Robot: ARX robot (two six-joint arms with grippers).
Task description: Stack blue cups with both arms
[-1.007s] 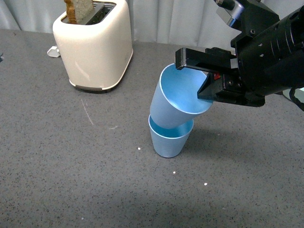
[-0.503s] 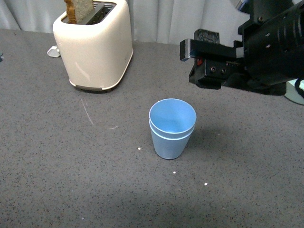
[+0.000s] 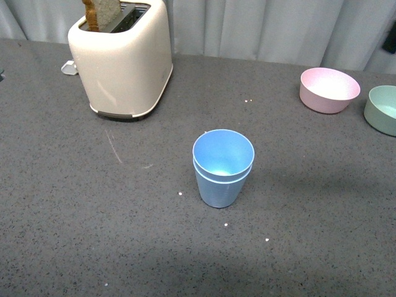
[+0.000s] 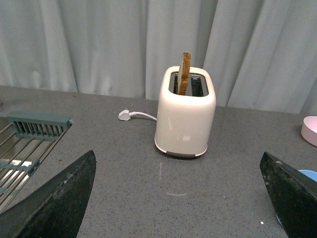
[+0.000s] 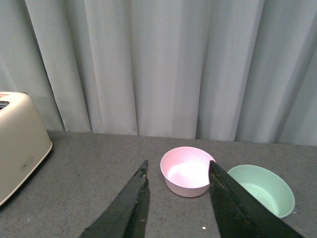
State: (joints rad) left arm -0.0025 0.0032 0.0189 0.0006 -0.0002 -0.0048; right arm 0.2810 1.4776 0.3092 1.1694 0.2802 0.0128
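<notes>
Blue cups (image 3: 223, 167), two, sit nested upright beside one toaster (image 3: 120, 59).

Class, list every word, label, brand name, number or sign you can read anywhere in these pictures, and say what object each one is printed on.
Small dark mark on the side of the toaster, seen in the right wrist view: too small and blurred to read.
Blue cups, pink bowl, green bowl, plug: no text visible.
Nothing readable anywhere.
</notes>
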